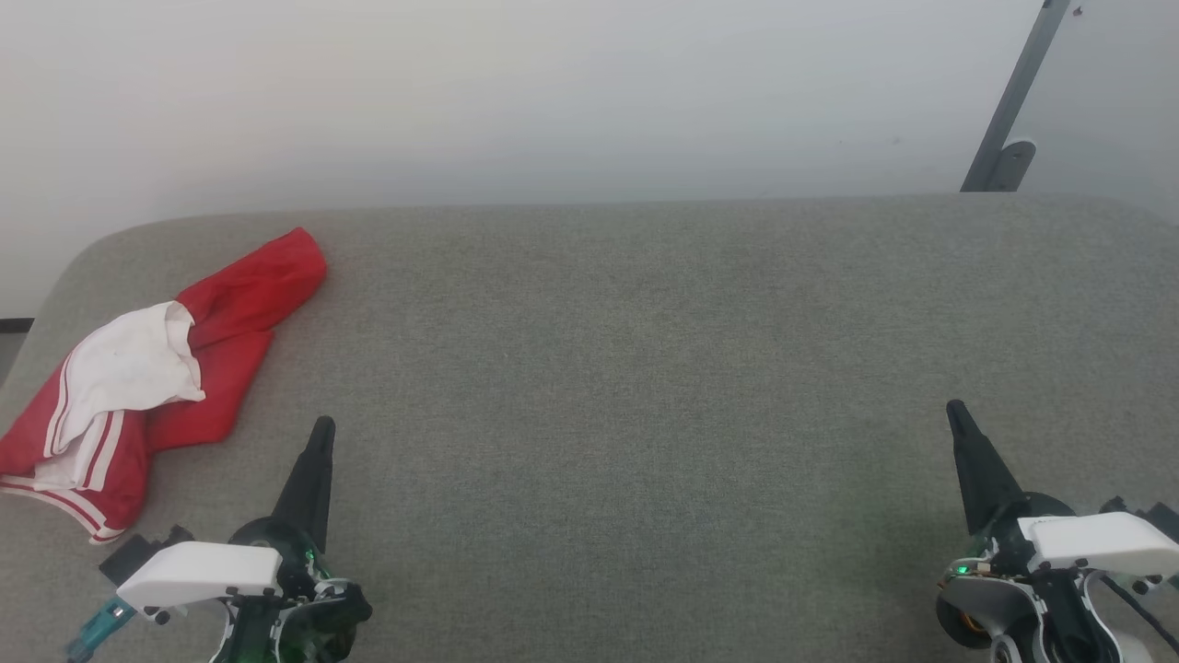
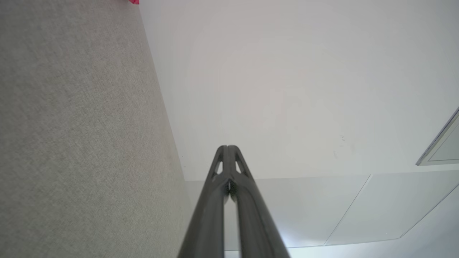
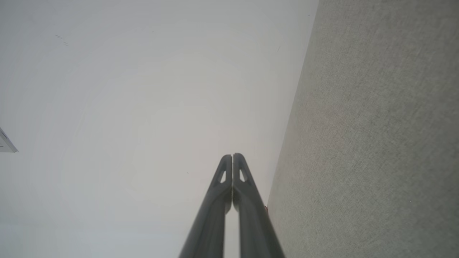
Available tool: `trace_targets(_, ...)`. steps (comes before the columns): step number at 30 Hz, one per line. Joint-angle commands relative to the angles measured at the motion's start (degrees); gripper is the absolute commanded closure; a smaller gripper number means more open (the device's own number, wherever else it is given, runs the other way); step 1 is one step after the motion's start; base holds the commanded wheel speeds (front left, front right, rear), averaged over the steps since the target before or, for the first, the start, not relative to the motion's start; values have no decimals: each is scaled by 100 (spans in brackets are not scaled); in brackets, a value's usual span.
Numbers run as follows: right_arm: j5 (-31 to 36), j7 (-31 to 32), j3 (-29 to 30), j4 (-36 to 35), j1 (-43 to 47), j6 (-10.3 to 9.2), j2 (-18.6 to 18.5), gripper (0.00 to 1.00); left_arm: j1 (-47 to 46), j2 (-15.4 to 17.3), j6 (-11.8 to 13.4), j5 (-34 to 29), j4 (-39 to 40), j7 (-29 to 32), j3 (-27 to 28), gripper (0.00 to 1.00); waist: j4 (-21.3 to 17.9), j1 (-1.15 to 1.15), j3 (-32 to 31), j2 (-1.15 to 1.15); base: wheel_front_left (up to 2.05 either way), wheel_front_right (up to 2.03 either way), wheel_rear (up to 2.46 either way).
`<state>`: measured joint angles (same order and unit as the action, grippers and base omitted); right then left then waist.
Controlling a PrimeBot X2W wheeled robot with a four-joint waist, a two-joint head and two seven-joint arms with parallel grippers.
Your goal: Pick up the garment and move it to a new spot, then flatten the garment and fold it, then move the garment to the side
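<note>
While nothing of the task looks begun, I have both arms low in the head view: the left hand (image 1: pixel 322 425) at about seven o'clock and the right hand (image 1: pixel 954 407) at about five o'clock. Each has its two dark fingers pressed together into one point, gripping nothing, tips aimed toward twelve. The garment (image 1: pixel 166 368) lies in a crumpled heap at about nine o'clock, on the left end of the grey cloth-covered surface (image 1: pixel 645 368), close to its rounded edge. Red fabric bunches toward ten o'clock, a white panel is flopped over the middle, and red-and-white striped trim runs along the edge toward eight o'clock. I cannot make out any lettering. The left hand is near the heap's lower right corner but apart from it, and the right hand is well apart. As I judge it, every step is left: picking the heap up, carrying it to a new spot, spreading it flat, folding it, and sliding it aside. The wide stretch of surface between my two hands looks like the natural place to work. The left hand is best placed to reach, though it must open first, and such thin cloth may lift as a tangled bundle.
</note>
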<state>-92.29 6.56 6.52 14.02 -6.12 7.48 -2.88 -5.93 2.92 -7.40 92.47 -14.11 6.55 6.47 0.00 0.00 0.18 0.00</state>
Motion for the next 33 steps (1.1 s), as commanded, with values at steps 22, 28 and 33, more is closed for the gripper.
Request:
trace_targets(22,-25,5,-1,6,-31,2,15,100,-77,-8,-17,-11,3,12,8,100,0,0,0,0,0,0,0)
trace_targets(28,-25,5,-1,6,-31,2,15,100,-77,-8,-17,-11,4,12,8,100,0,0,0,0,0,0,0)
trace_targets(33,-25,5,-1,6,-31,2,15,100,-77,-8,-17,-11,4,12,8,100,0,0,0,0,0,0,0)
